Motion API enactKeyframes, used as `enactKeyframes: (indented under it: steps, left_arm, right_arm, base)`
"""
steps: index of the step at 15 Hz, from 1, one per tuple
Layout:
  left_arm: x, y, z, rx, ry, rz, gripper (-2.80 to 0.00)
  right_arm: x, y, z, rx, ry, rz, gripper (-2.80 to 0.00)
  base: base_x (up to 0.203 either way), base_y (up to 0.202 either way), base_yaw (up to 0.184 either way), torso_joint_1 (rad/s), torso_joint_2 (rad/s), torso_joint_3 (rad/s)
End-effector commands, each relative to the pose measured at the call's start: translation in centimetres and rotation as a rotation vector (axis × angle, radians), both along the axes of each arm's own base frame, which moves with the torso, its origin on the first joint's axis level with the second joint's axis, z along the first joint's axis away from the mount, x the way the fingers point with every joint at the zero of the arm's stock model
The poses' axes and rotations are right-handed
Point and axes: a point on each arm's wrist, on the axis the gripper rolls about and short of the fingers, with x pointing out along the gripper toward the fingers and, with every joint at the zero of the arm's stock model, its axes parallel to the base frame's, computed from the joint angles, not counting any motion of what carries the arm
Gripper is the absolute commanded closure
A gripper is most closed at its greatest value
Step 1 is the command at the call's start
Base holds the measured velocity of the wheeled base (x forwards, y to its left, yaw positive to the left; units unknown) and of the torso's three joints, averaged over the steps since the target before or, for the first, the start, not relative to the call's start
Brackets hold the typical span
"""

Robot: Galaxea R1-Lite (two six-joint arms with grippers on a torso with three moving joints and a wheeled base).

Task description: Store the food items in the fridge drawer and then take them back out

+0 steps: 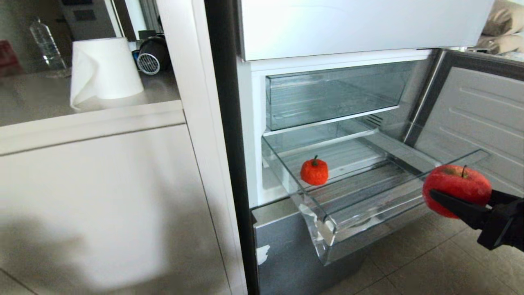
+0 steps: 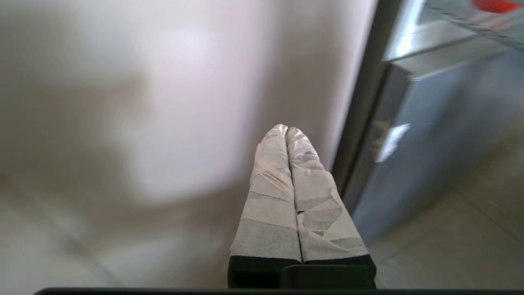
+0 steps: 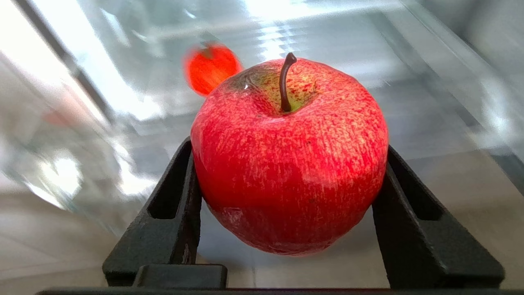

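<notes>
My right pincer (image 1: 454,196) clamps the glossy red round apple (image 1: 456,188) just right of the clear plastic fridge drawer (image 1: 327,229); clipping its side wall could knock it loose.

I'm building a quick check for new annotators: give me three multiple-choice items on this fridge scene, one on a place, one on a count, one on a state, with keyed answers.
1. Where is the small orange-red fruit?
A. On the counter
B. Inside the pulled-out clear drawer
C. On the floor

2. How many red fruit-like items show in the head view?
A. One
B. Two
C. Four

3. What is the right gripper doing?
A. Open and empty
B. Shut on the drawer lip
C. Shut on the apple

Answers:
1 B: the small orange-red fruit sits on the clear drawer floor.
2 B: that fruit plus the apple.
3 C: the right gripper has fingers on both apple sides.
</notes>
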Motion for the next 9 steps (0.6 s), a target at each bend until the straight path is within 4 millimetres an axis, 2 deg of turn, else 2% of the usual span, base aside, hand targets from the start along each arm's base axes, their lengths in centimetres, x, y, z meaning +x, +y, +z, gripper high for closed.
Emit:
enactKeyframes:
  steps: [1, 3, 5, 9]
  left_arm:
    - [0.0, 0.0, 0.0, 0.000, 0.000, 0.000, 0.00]
    - [0.0, 0.0, 0.0, 0.000, 0.000, 0.000, 0.00]
    - [0.0, 0.0, 0.0, 0.000, 0.000, 0.000, 0.00]
    - [0.0, 0.0, 0.0, 0.000, 0.000, 0.000, 0.00]
  right_arm:
    - [0.7, 0.1, 1.6, 0.009, -0.051, -0.001, 0.00]
    - [2.7, 0.4, 3.7, 0.012, -0.084, -0.008, 0.00]
    - [5.0, 0.6, 5.2, 0.001, -0.046, -0.053, 0.00]
    - [10.9, 1.4, 4.6, -0.047, 0.135, -0.149, 0.00]
  base:
    - [0.004, -0.001, 0.078, 0.007, 0.00, 0.002]
    - [0.000, 0.000, 0.000, 0.000, 0.00, 0.000]
    - [0.000, 0.000, 0.000, 0.000, 0.00, 0.000]
    - [0.000, 0.000, 0.000, 0.000, 0.00, 0.000]
